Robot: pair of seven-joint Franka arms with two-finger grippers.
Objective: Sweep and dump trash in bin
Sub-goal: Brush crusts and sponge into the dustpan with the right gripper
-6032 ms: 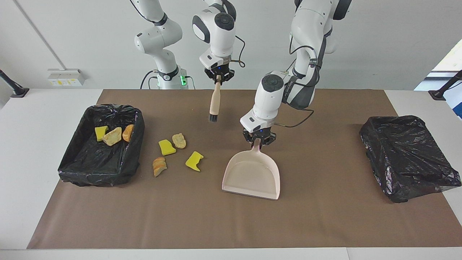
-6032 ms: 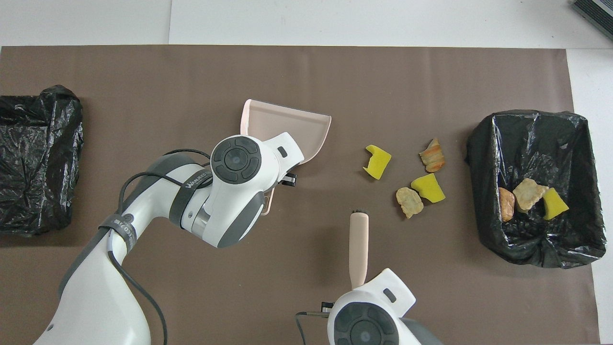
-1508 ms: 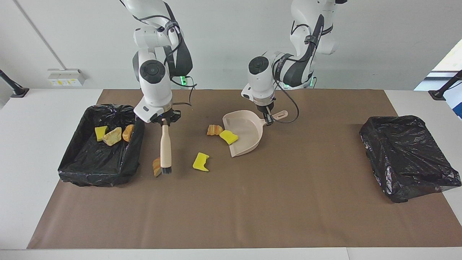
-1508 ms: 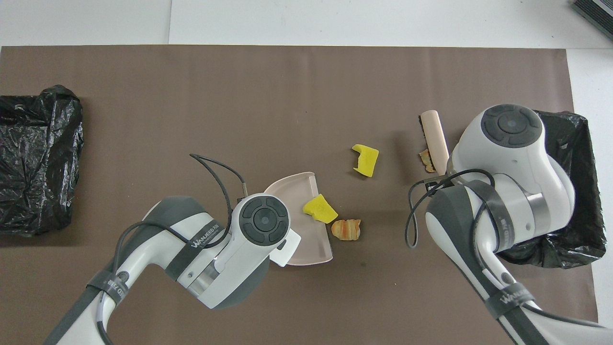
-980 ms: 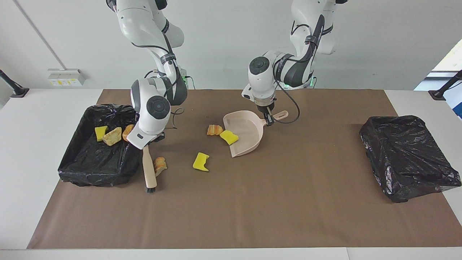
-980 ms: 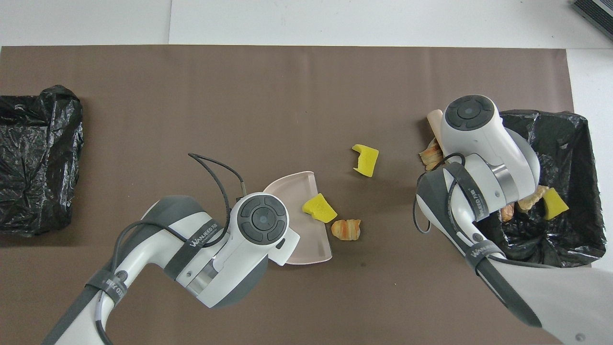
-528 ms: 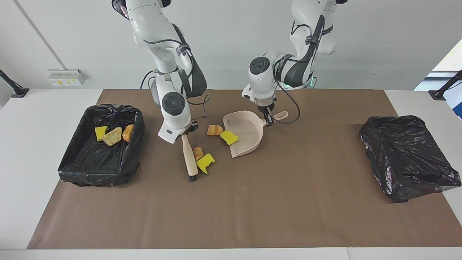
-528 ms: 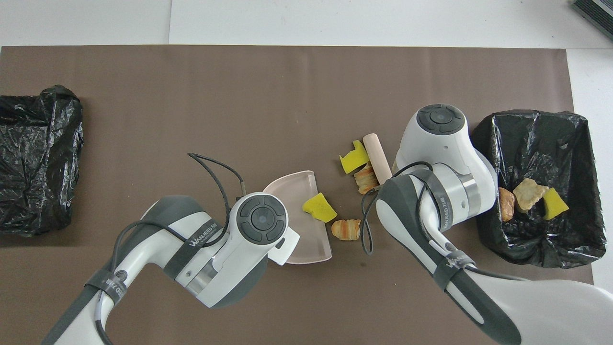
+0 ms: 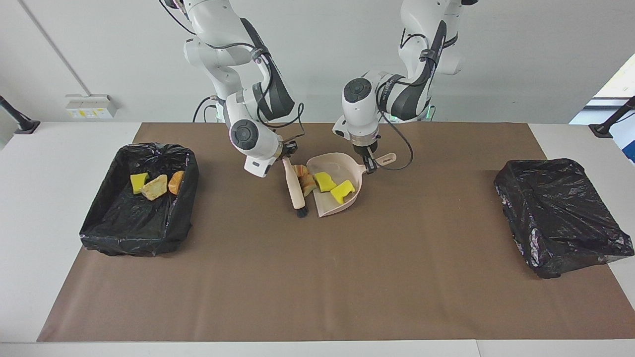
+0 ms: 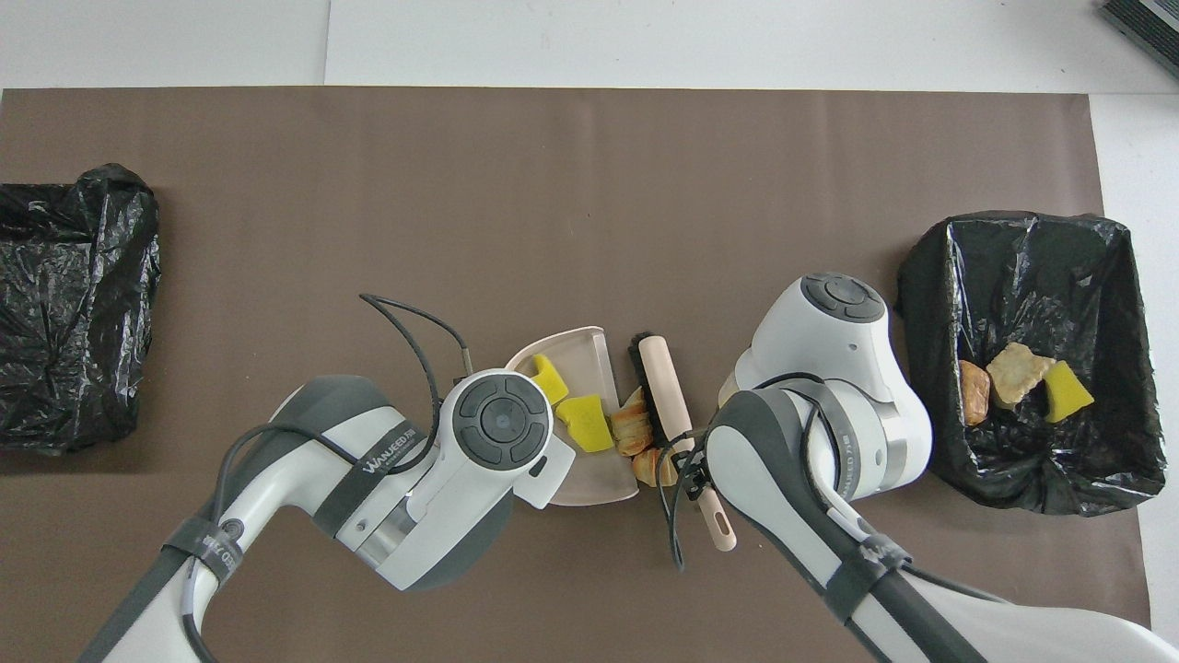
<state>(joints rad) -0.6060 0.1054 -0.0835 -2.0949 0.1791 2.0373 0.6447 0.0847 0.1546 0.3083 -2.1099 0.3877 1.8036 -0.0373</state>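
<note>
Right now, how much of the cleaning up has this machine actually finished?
Three scraps already lie in the lined bin. The right end effector holds the brush against two bread-like chunks at the mouth of the dustpan, which the left end effector grips; two yellow wedges lie inside. Still left: the chunks, then dumping.

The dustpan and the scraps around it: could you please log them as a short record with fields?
dustpan: on the mat, handle held by left gripper
brush: held by right gripper, lying along the pan's mouth
yellow wedges: two, inside the pan
bread-like chunks: at the pan's mouth, against the brush
open bin: three scraps inside
</note>
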